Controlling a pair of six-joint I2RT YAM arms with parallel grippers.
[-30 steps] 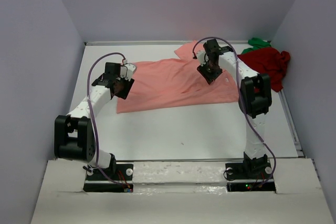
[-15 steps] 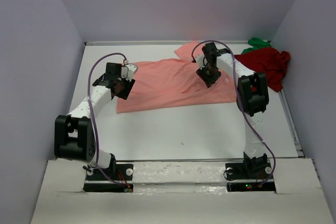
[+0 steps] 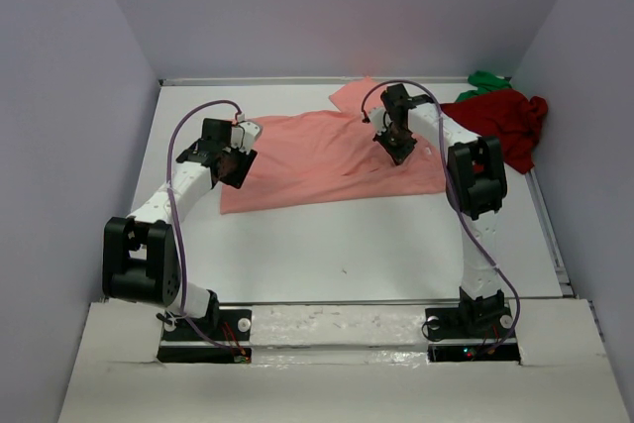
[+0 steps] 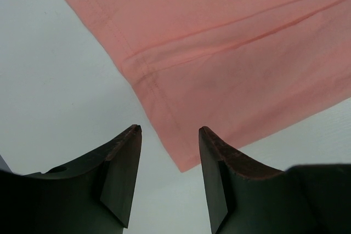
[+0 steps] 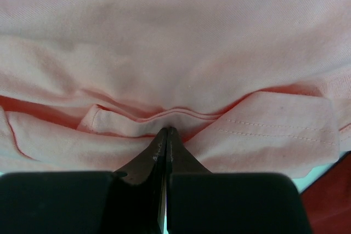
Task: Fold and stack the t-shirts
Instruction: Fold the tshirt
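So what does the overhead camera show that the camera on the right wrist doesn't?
Only the overhead view shows both arms whole, the jaws of the left arm open above the left end of the salmon-pink t-shirt, and the green t-shirt crumpled in the far right corner. Only the right wrist view shows, up close, the jaws of the right arm shut, pinching a raised fold of that shirt, and its stitched hem. Both show the salmon-pink shirt and the dark red t-shirt, though the wrist view catches just a sliver of it.
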